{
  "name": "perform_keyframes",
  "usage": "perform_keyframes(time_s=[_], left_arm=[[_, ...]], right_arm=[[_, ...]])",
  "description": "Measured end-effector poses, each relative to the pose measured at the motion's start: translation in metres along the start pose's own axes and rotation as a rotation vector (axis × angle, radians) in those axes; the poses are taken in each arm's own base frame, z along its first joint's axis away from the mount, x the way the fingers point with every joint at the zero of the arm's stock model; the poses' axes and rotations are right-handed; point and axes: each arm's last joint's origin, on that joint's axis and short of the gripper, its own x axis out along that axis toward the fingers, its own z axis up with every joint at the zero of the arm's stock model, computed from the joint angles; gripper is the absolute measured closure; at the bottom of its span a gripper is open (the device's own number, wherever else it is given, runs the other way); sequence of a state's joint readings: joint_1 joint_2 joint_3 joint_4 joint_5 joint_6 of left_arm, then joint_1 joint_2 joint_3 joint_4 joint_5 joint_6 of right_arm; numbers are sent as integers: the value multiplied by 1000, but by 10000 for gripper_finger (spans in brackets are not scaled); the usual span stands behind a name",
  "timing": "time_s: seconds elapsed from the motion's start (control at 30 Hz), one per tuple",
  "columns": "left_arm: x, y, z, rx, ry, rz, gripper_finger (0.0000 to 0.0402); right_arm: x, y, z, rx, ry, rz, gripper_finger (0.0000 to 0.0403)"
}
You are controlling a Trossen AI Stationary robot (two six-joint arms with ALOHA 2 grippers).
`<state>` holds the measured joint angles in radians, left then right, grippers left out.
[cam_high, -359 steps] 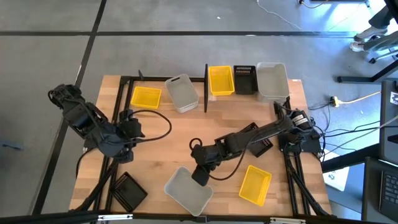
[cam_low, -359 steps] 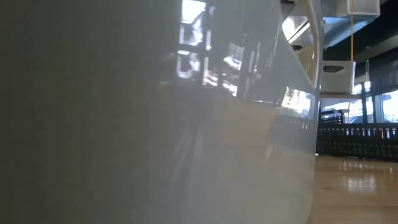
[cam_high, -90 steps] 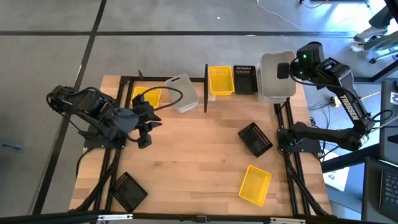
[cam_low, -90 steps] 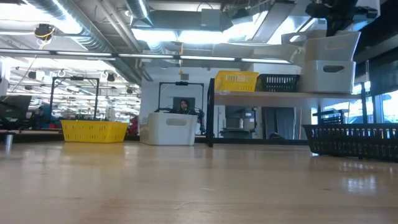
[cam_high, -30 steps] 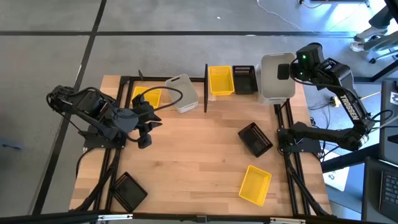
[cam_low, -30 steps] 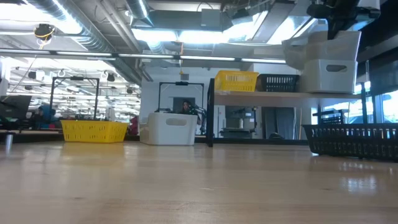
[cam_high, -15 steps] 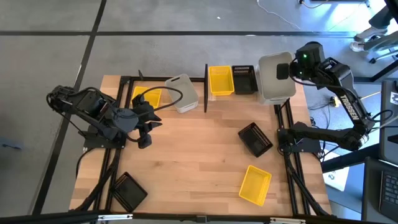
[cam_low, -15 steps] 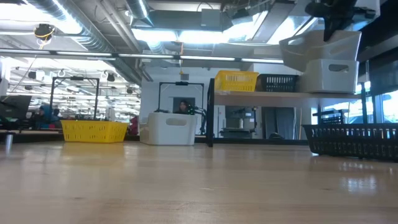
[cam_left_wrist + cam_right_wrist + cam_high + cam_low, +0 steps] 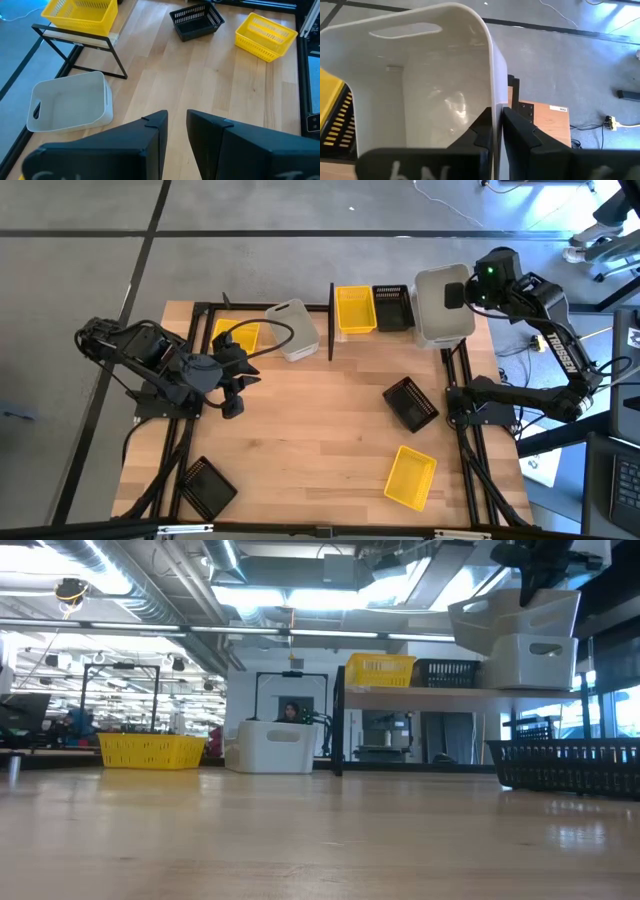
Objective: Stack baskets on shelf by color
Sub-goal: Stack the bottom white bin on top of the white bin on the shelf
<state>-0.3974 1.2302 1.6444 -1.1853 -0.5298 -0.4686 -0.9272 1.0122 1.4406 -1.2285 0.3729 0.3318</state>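
The shelf (image 9: 440, 692) stands at the table's far edge. It carries a yellow basket (image 9: 355, 310), a black basket (image 9: 393, 307) and a whitish basket (image 9: 525, 662). A second whitish basket (image 9: 440, 302) sits tilted on top of that one, its underside in the lower basket's open top, with my right gripper (image 9: 496, 122) shut on it. My left gripper (image 9: 176, 127) hovers over the table's left part, its fingers a narrow gap apart and nothing between them. A third whitish basket (image 9: 70, 107) rests on the table beyond it. My right gripper pinches the upper whitish basket's long side wall (image 9: 492, 107) at its rim, one finger inside the basket and one outside. It comes from the table's right side, slanting down. The basket stays tilted, its lower part on the whitish basket beneath (image 9: 525, 662).
On the table lie a black basket (image 9: 410, 402) right of centre, a yellow basket (image 9: 410, 477) near the front right and a black basket (image 9: 208, 488) at the front left. Another yellow basket (image 9: 235, 335) sits far left. The table's middle is bare wood.
The whitish basket in my right gripper has tipped a little more and shifted slightly toward the table's left, still on the lower whitish basket.
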Motion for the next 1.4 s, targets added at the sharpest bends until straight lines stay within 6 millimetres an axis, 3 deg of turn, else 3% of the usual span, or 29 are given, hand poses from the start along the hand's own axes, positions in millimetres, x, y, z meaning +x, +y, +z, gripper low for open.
perform_keyframes(time_s=[0.43, 0.9, 1.4], left_arm=[[0, 0, 0, 0, 0, 0, 339], [0, 0, 0, 0, 0, 0, 339], [0, 0, 0, 0, 0, 0, 339]], right_arm=[[0, 0, 0, 1, 3, -1, 380], [0, 0, 1, -20, -8, 9, 339], [-1, 3, 6, -79, -51, 70, 336]])
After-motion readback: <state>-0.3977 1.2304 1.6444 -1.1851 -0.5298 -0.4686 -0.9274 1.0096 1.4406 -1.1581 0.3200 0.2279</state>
